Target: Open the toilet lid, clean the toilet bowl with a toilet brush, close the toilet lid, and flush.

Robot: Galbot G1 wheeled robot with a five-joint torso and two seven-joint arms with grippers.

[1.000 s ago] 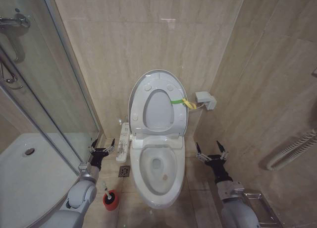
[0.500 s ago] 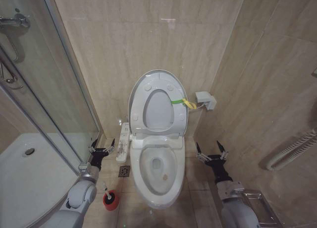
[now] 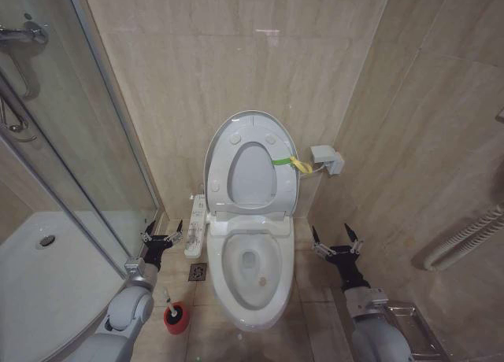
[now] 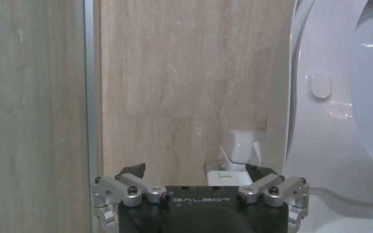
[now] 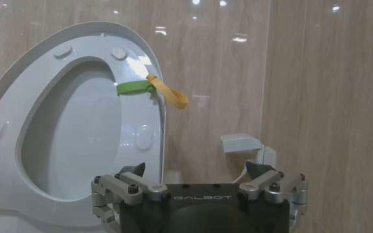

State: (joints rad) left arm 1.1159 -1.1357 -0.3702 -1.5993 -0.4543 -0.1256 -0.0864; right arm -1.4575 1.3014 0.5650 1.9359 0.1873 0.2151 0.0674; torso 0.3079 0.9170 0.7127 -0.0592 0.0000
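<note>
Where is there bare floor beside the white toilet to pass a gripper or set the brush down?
Bare tile lies between the white ceramic toilet bowl and the open right gripper, up to the beige tiled wall. The other side is crowded: open left gripper, long white button panel, floor drain, red-holdered toilet brush, glass shower door.

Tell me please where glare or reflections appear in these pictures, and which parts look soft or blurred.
Head view: a pale light patch on the wall tile above the toilet lid. Right wrist view: bright glare spots along the top of the wall and highlights on the lid. Left wrist view: the lid's edge looks soft, with small highlights, while the left hand is sharp.
</note>
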